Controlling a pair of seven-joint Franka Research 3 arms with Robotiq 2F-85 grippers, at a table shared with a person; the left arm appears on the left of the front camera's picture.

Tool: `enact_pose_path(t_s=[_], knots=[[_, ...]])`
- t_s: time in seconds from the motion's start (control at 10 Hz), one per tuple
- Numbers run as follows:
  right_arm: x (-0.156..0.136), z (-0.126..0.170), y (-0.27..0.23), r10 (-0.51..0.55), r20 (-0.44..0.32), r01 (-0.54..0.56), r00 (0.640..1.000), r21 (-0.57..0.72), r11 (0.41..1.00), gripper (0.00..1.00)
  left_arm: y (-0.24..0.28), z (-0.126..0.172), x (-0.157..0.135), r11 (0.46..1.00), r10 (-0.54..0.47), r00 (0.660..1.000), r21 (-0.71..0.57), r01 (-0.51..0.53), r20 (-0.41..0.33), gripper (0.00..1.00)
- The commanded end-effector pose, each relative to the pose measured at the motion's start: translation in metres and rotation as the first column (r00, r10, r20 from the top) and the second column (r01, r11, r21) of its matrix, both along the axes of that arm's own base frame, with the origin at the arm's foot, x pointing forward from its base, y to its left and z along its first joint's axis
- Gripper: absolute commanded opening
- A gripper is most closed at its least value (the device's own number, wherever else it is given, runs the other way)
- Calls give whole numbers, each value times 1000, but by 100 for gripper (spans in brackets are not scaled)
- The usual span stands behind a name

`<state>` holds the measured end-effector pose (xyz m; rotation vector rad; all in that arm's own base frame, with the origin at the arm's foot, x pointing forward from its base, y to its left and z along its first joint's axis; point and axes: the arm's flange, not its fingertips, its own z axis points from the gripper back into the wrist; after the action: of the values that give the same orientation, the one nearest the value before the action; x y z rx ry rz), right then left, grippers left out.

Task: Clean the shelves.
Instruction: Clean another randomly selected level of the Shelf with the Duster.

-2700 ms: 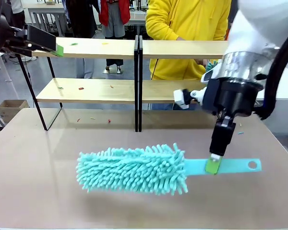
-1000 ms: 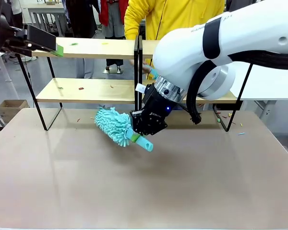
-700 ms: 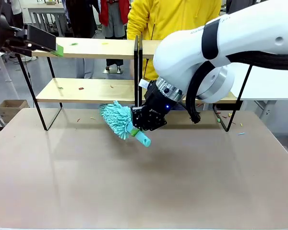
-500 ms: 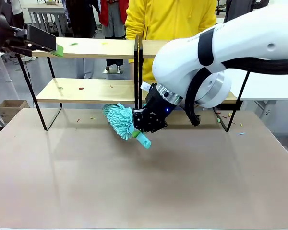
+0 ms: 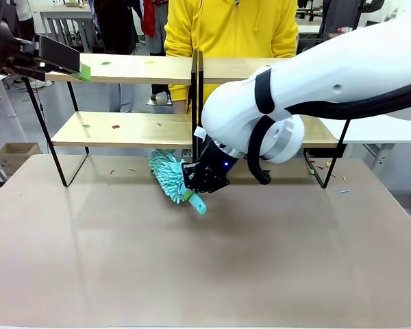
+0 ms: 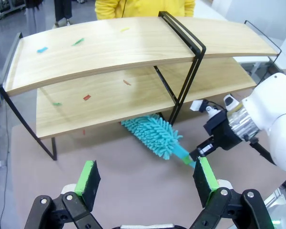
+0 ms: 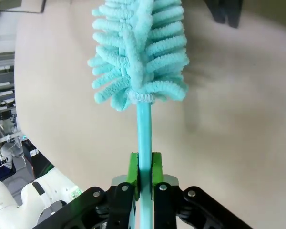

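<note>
The right end effector (image 5: pixel 190 195), clamped on the duster (image 5: pixel 166 171) handle, noses its head beneath the shelves (image 5: pixel 123 129); next it likely needs lifting onto the littered boards.

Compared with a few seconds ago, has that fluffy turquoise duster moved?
Yes. The duster went from mid-table away to the shelves, its tip now under the lower board beside the black centre posts.

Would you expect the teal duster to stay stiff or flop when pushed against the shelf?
The duster probably squashes at its head: soft fluffy strands. Its thin flat handle, pinched by the right gripper, may flex slightly.
</note>
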<state>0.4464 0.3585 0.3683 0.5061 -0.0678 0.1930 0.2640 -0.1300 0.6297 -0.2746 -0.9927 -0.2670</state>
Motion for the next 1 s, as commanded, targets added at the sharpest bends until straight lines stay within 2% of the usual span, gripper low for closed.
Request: enact_pose_path(t_s=[0.0, 0.4, 0.6, 0.8, 0.9], knots=[[10, 0, 31, 10, -3, -10, 1000, 18, 1000, 12, 1, 0, -1, 1000, 3, 1000, 1, -3, 4, 100], [24, -1, 93, 155, -28, -155, 987, 3, 988, 12, 1, 0, -1, 1000, 3, 1000, 1, -3, 4, 100], [24, -2, 106, 259, -98, -257, 961, 35, 966, 12, 1, 0, -1, 1000, 3, 1000, 1, -3, 4, 100], [20, 4, 94, 390, -158, -375, 907, 117, 920, 12, 1, 0, -1, 1000, 3, 1000, 1, -3, 4, 100], [15, 6, 84, 505, -220, -475, 835, 179, 862, 12, 1, 0, -1, 1000, 3, 1000, 1, -3, 4, 100]])
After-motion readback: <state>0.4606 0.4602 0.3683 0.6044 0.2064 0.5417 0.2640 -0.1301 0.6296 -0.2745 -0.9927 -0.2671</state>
